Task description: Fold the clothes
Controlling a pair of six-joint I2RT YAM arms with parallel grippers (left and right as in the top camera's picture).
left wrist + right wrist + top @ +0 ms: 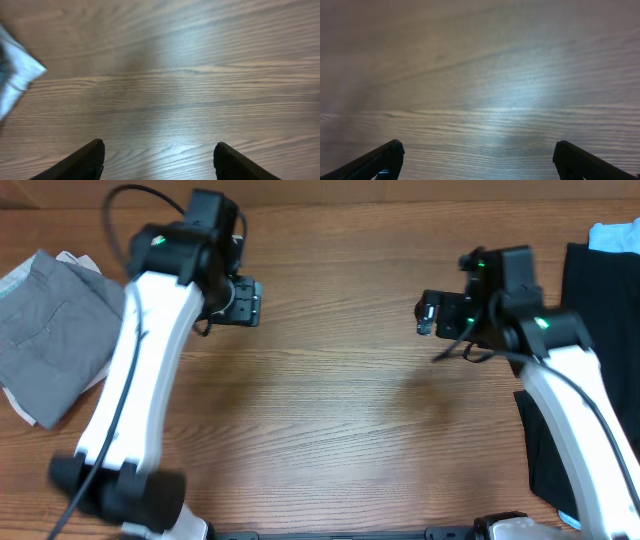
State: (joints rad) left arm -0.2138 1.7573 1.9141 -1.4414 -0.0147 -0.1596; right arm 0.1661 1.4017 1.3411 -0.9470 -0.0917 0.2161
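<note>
The clothes, a pair of mid-grey shorts (50,330), lie folded at the table's far left, on top of a paler garment. My left gripper (247,302) hovers to their right, well apart from them. In the left wrist view the left gripper (159,145) is open, with only bare wood between its fingers. My right gripper (428,315) hangs over the table's right half, far from the shorts. The right wrist view shows the right gripper (477,145) wide open over bare wood, holding nothing.
A pale beige garment (25,408) peeks out under the grey shorts. A black garment (600,300) lies along the right edge with a light blue piece (615,235) at its far end. A pale cloth corner (15,75) shows at the left wrist view's left edge.
</note>
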